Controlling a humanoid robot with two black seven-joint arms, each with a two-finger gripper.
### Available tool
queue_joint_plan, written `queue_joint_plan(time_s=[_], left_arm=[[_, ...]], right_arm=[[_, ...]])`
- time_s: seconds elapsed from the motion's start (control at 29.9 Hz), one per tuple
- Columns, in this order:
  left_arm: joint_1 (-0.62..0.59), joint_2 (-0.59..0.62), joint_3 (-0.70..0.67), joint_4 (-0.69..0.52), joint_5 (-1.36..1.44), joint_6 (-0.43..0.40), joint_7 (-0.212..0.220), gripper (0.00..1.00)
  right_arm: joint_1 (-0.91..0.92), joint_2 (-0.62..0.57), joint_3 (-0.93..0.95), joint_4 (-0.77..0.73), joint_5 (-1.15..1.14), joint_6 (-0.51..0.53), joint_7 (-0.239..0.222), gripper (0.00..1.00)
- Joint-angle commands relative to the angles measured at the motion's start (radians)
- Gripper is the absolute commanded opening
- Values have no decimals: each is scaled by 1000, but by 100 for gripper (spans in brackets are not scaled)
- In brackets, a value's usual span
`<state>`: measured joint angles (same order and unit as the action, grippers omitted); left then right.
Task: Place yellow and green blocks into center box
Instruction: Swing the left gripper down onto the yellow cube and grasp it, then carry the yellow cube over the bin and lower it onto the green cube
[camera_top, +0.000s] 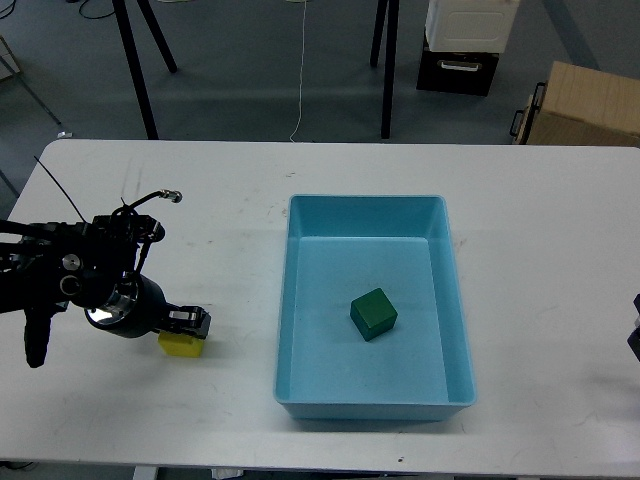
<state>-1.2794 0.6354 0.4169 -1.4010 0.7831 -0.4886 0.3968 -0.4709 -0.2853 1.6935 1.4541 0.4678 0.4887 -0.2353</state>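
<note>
The yellow block (180, 345) lies on the white table (220, 220), left of the box. My left gripper (190, 322) sits right on top of it and covers its upper part. The fingers are dark and seen end-on, so I cannot tell whether they are open or closed on the block. The green block (373, 313) lies inside the light blue box (283, 300) at the table's middle, near the centre of its floor. Only a dark bit of my right gripper (635, 338) shows at the right edge.
Beyond the table's far edge are black stand legs (135, 70), a white and black case (465, 45) and a wooden cabinet (585, 105) on the floor. A thin cable loop (150, 198) sticks up from my left arm.
</note>
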Motion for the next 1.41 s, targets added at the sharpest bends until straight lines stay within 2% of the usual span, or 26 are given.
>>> queue_joint_plan(time_s=[0.0, 0.1, 0.17, 0.3, 0.47, 0.6, 0.7, 1.07, 1.2, 1.37], left_arm=[[-1, 1, 0, -1, 4, 0, 39, 23], [-6, 6, -12, -9, 21, 0, 39, 21], [-11, 9, -29, -9, 22, 0, 39, 3], [-78, 9, -49, -19, 19, 0, 37, 2], [-233, -23, -50, -33, -37, 0, 28, 2], [-353, -120, -41, -32, -151, 0, 28, 2], [-403, -238, -29, -18, -171, 0, 27, 3], [-423, -572, -16, 125, -214, 0, 17, 4], [-393, -635, -16, 177, -220, 0, 16, 4], [-348, -635, -18, 252, -220, 0, 16, 5]], right_arm=[[0, 0, 0, 0, 0, 0, 1, 100], [-2, 0, 0, 0, 0, 0, 1, 100], [-2, 0, 0, 0, 0, 0, 1, 100], [-2, 0, 2, 2, 0, 0, 1, 100], [-11, 0, 3, 2, 0, 0, -1, 100], [-18, 0, 3, 3, 0, 0, 1, 100], [-18, -2, 3, 8, -1, 0, -2, 100], [-17, -2, 3, 0, -24, 0, -4, 100], [-11, -2, 0, -1, -28, 0, -4, 100], [-5, -2, 0, -23, -29, 0, -4, 100]])
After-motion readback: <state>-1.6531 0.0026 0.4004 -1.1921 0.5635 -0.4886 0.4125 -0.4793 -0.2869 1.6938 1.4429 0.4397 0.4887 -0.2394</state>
